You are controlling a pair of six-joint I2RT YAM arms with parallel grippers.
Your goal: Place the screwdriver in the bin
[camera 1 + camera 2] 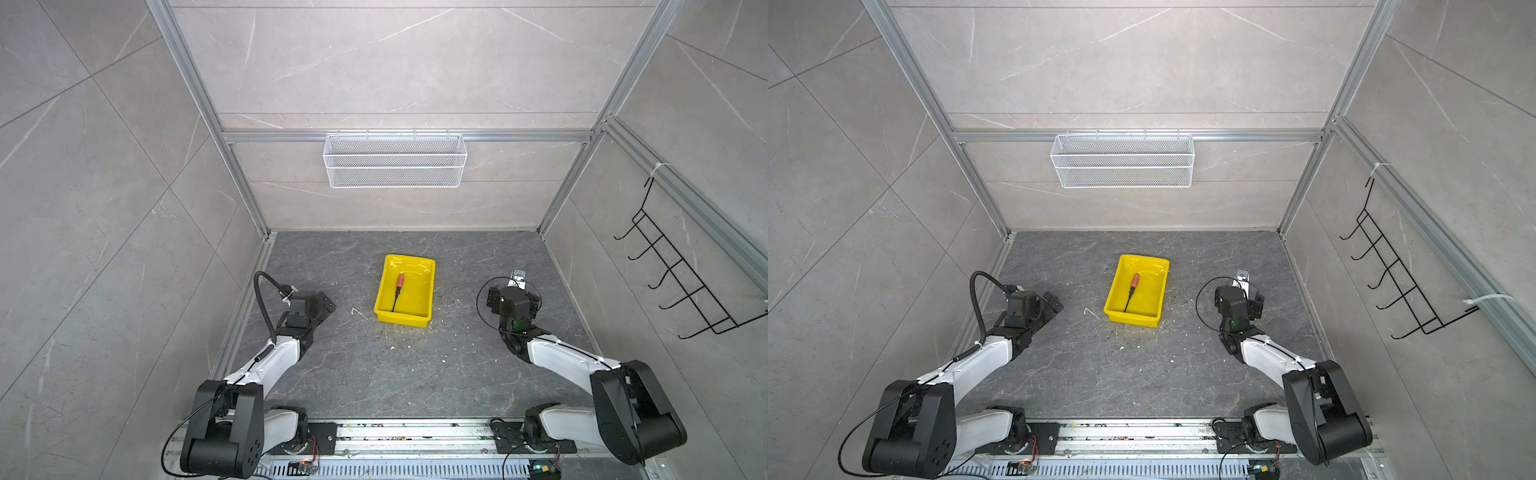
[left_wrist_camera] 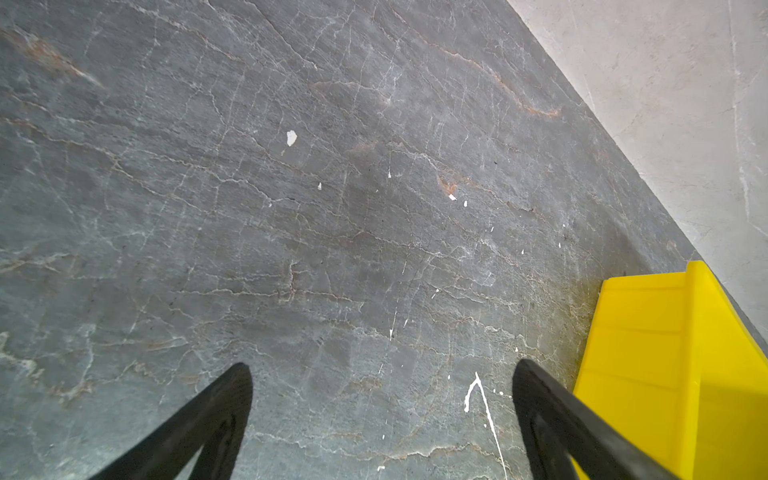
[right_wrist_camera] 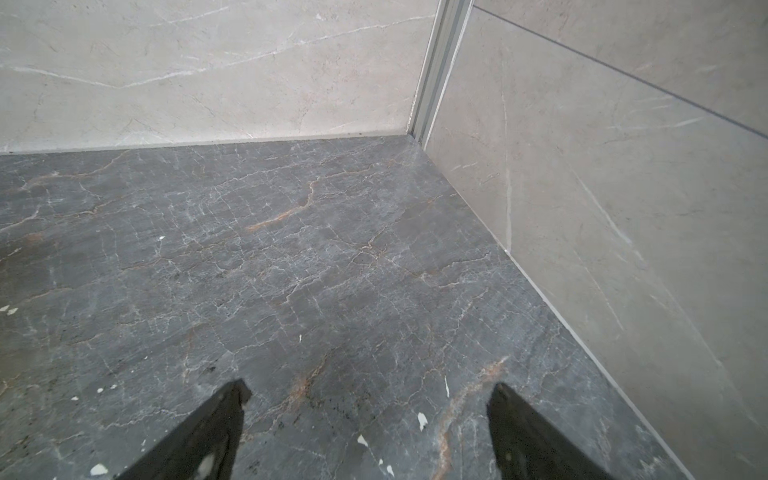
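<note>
The screwdriver point(image 1: 398, 293) lies flat inside the bin point(image 1: 428, 291), red handle toward the back wall and black shaft pointing toward the arms, nearer the bin's left wall; both top views show it there point(image 1: 1131, 293). The yellow bin point(image 1: 1163, 286) sits on the dark bench point(image 1: 374, 374) about midway between the two arms. The left claw point(image 2: 382, 374) hangs over bare bench left of the bin, its fingers point(image 2: 224, 399) spread wide with nothing between them; in the left wrist view one finger stands just beside the bin's outer wall point(image 2: 665, 353), though whether they touch cannot be told. The right claw point(image 3: 368, 390) is well to the right of the bin, near the corner of the walls, its fingers point(image 3: 519, 419) also spread apart and empty over the bench. A white mesh basket point(image 1: 395, 160) hangs on the back wall, and a black hook rack point(image 1: 681, 274) on the right wall.
</note>
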